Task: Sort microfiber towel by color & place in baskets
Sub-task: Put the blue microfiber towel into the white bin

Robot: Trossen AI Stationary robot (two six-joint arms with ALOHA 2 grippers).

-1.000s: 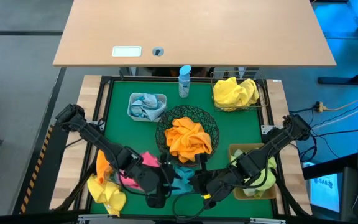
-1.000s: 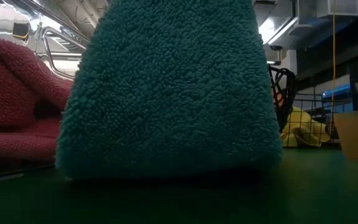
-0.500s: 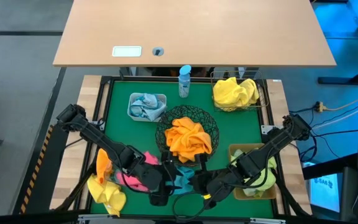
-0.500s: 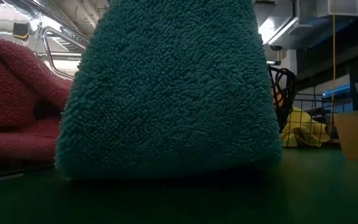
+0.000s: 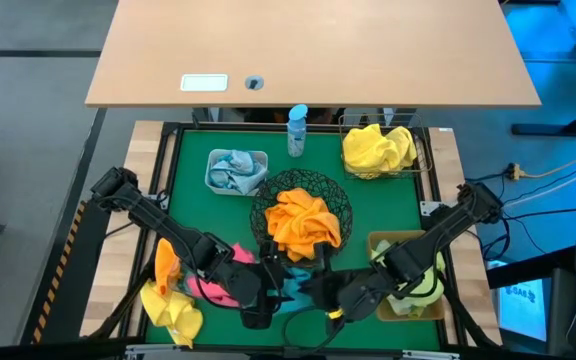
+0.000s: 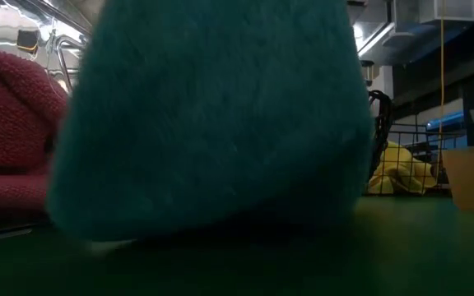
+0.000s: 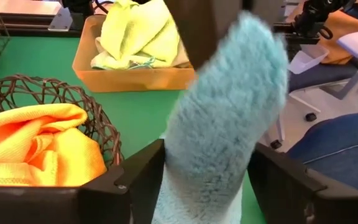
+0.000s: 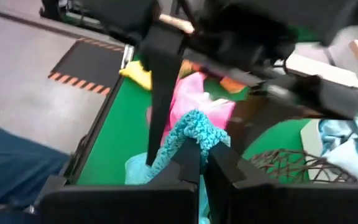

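From where I stand, most of the baskets are already filled. The round black wire-mesh bowl [image 5: 301,222] in the middle of the green mat holds a heap of orange towels [image 5: 303,221]. The square wire basket [image 5: 380,150] at the far right corner is full of yellow towels [image 5: 376,147], and the white rectangular tub [image 5: 237,170] at the far left holds pale blue ones. The tan rectangular bin [image 5: 409,288] at the near right carries lime-green cloths [image 7: 137,38]. A blue-capped bottle [image 5: 297,130] stands between the tub and the wire basket.

The teal towel [image 5: 290,287] hangs above the near edge of the mat, just in front of the mesh bowl, thick and fluffy, pulled up into a peak. The right gripper [image 8: 201,163] is clenched on its top fold. The left gripper [image 7: 204,186] has its fingers spread wide on either side of the towel, released. Pink [image 5: 215,287], orange and yellow [image 5: 171,309] towels lie bunched at the near left.
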